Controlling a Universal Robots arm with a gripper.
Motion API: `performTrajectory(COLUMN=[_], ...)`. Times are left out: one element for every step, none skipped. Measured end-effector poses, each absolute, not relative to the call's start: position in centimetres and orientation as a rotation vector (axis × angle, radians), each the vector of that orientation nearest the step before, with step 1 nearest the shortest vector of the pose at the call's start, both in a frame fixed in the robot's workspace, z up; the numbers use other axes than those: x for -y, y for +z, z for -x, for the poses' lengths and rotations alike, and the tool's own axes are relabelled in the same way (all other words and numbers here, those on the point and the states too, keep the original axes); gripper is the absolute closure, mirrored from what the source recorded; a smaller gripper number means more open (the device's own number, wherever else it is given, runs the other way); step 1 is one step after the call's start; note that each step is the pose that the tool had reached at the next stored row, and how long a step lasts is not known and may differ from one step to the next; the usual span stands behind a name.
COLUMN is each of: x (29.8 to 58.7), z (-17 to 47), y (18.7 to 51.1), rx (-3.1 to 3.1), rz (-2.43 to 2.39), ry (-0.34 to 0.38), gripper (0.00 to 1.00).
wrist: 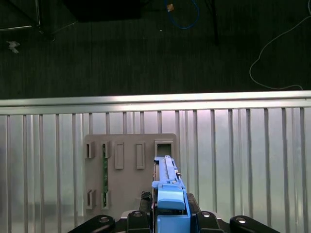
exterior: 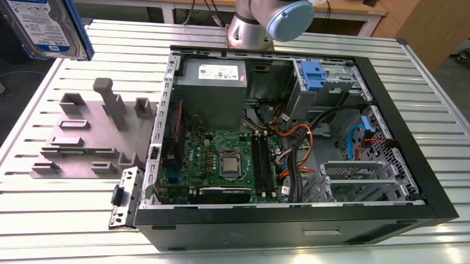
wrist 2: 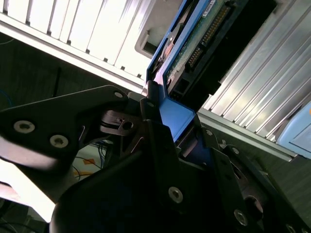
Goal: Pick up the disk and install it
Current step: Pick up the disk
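Blue-framed disk (exterior: 41, 25) hangs high over the grey holder (exterior: 88, 137), clamped edgewise in the gripper (wrist: 171, 216). A level carry clear of the computer case (exterior: 242, 234) wall seems wise.

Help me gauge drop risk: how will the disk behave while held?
Probably stiff: the disk is a flat metal slab, unbent in the air. Likely heavy for its size. It may pivot, since the claw pinches only its blue plastic end.

Exterior view high over table (exterior: 66, 220); both wrist views near disk (wrist: 170, 201).
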State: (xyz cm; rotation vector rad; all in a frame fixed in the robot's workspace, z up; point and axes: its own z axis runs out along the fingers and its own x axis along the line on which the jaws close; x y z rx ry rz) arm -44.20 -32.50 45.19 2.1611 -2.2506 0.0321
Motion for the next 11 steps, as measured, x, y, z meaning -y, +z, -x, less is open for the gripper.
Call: performTrajectory(x=[32.50,32.50,32.50,32.50,32.50,32.50,32.50,32.50,32.50,32.50,32.50], z=[44.20,44.20,44.20,44.20,44.20,44.20,44.20,44.20,44.20,44.20,44.20], y=[45.25,45.31,45.37,45.42,45.47,45.52,45.68,45.74,45.81,45.87,45.89], rx=[2.251,2.251,2.251,2.251,2.251,2.251,2.251,2.251,2.251,2.251,2.251], rz=[-2.161,-2.161,-2.161,-2.161,-2.161,-2.161,-2.161,-2.161,-2.161,-2.161,-2.161], ry=[0.032,0.032,0.032,0.032,0.032,0.032,0.032,0.032,0.032,0.032,0.032], gripper=[0.64,0.64,0.64,0.64,0.64,0.64,0.64,0.64,0.64,0.64,0.64])
